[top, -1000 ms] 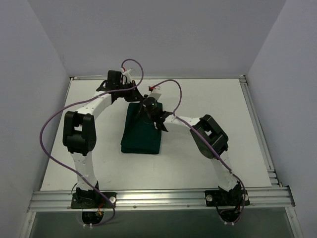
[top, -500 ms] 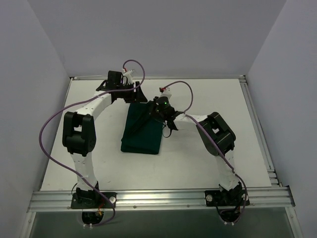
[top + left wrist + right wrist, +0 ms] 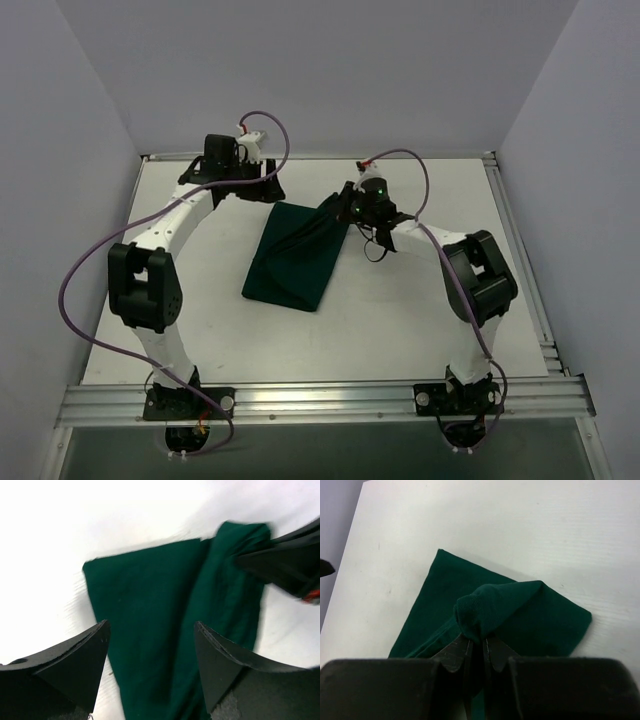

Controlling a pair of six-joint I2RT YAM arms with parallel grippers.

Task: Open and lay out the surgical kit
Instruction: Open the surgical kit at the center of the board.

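The dark green cloth wrap (image 3: 295, 262) lay folded near the middle of the white bench (image 3: 420, 310), its long axis running near to far on a slight slant. Its far right corner was bunched up and raised off the rest of the bundle. The right tool (image 3: 476, 647) was pressed together on that bunched corner, cloth pinched between its fingertips, with a flap stretched from the bundle up to it. The left tool (image 3: 151, 626) stood spread wide over the wrap's far left edge, holding nothing. Whatever was inside the wrap was hidden.
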